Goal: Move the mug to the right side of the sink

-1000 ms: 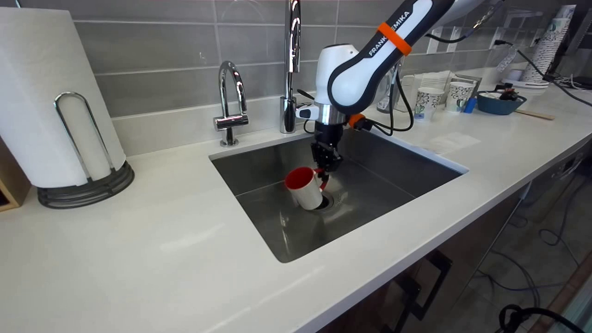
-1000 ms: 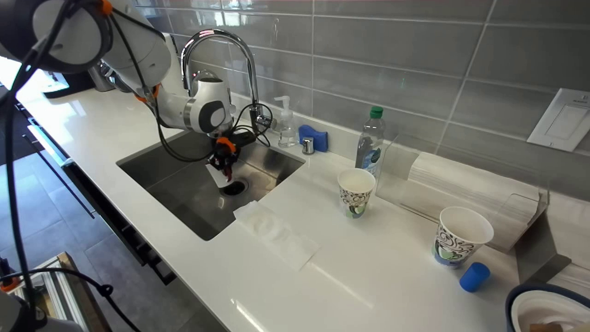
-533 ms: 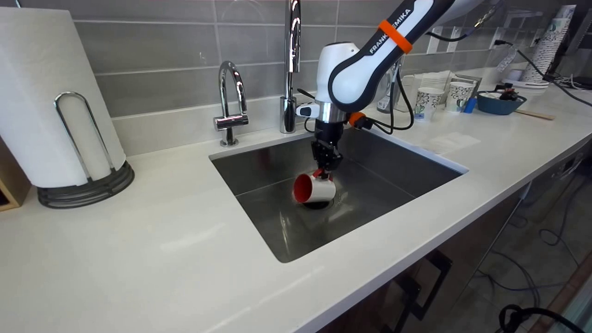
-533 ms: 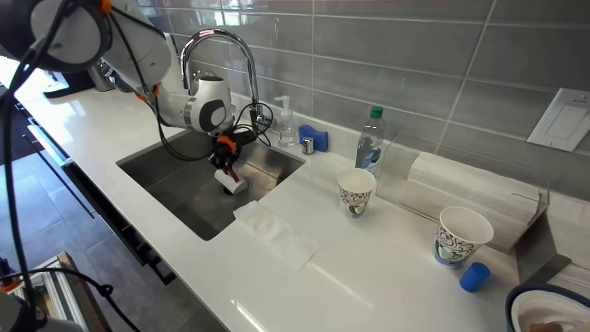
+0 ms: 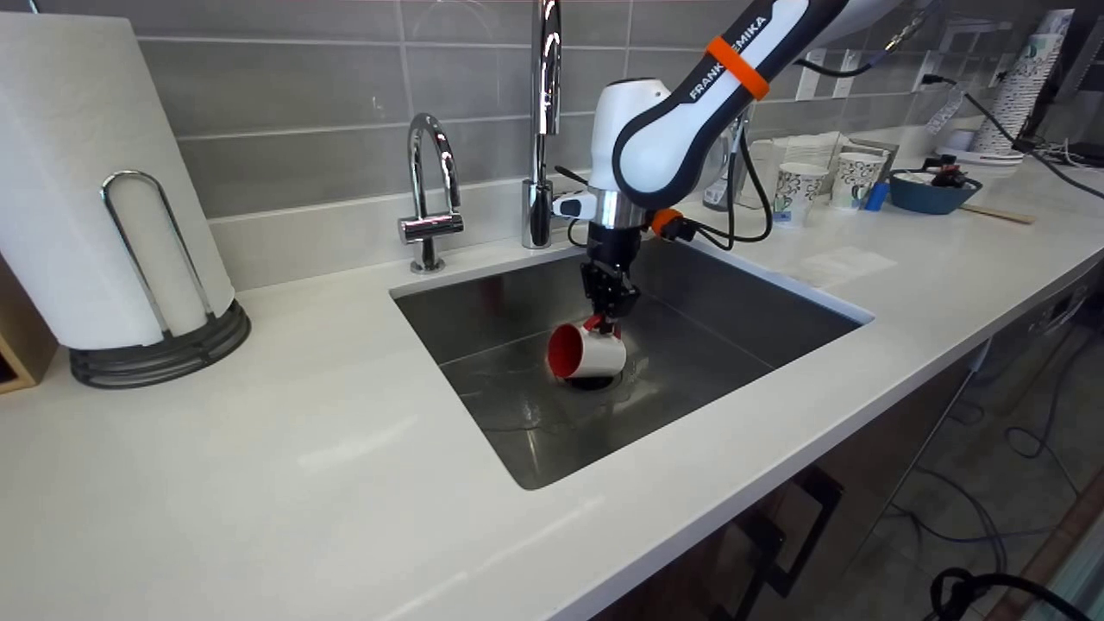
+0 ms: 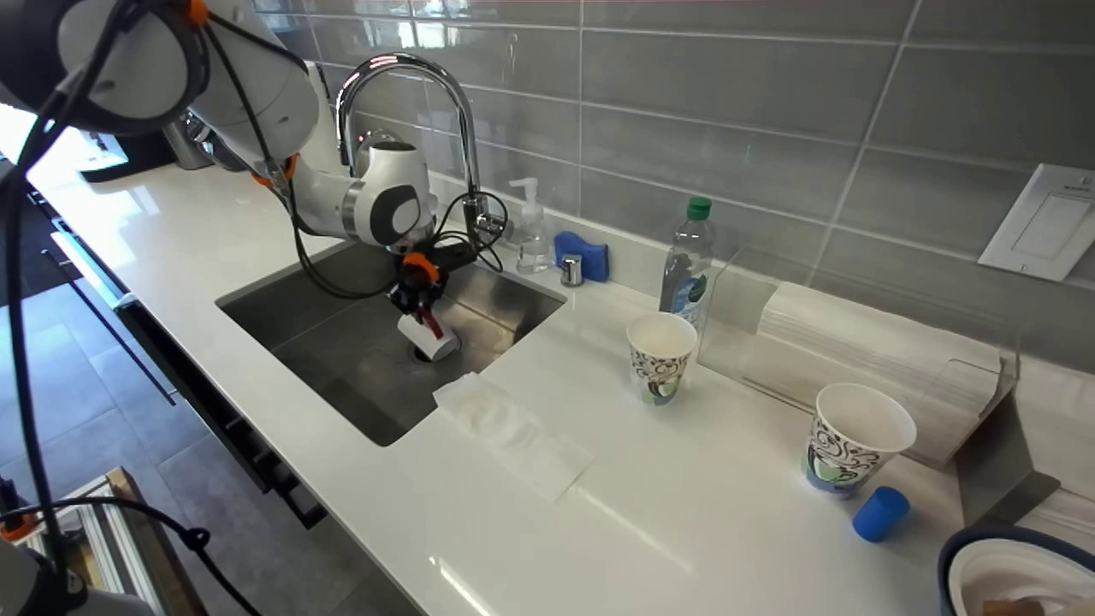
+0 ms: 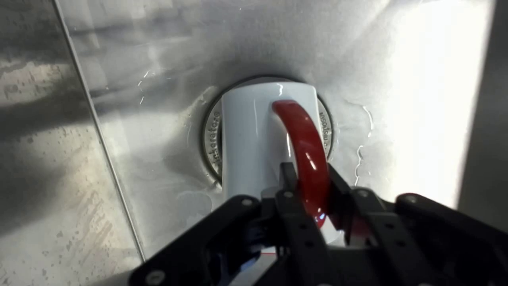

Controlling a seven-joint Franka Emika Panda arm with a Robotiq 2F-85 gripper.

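Observation:
The mug (image 5: 604,355), white outside with a red interior and handle, lies on its side over the drain in the sink (image 5: 699,345). It also shows in an exterior view (image 6: 440,345) and in the wrist view (image 7: 248,139). Its opening points away from the drain, its handle upward. My gripper (image 5: 607,323) is above the mug, its fingers shut on both sides of the red handle, as the wrist view (image 7: 311,178) shows. I cannot tell whether the mug touches the sink floor.
A tall faucet (image 5: 537,211) and a small tap (image 5: 429,226) stand behind the sink. A paper towel roll (image 5: 112,190), a soap dispenser (image 6: 534,231), a dish soap bottle (image 6: 687,257), paper cups (image 6: 660,355) and a paper napkin (image 6: 513,436) are on the countertop.
The mug has swung from a tilted pose onto its side, handle up, over the drain. A wet streak shows on the sink floor. The arm has barely moved.

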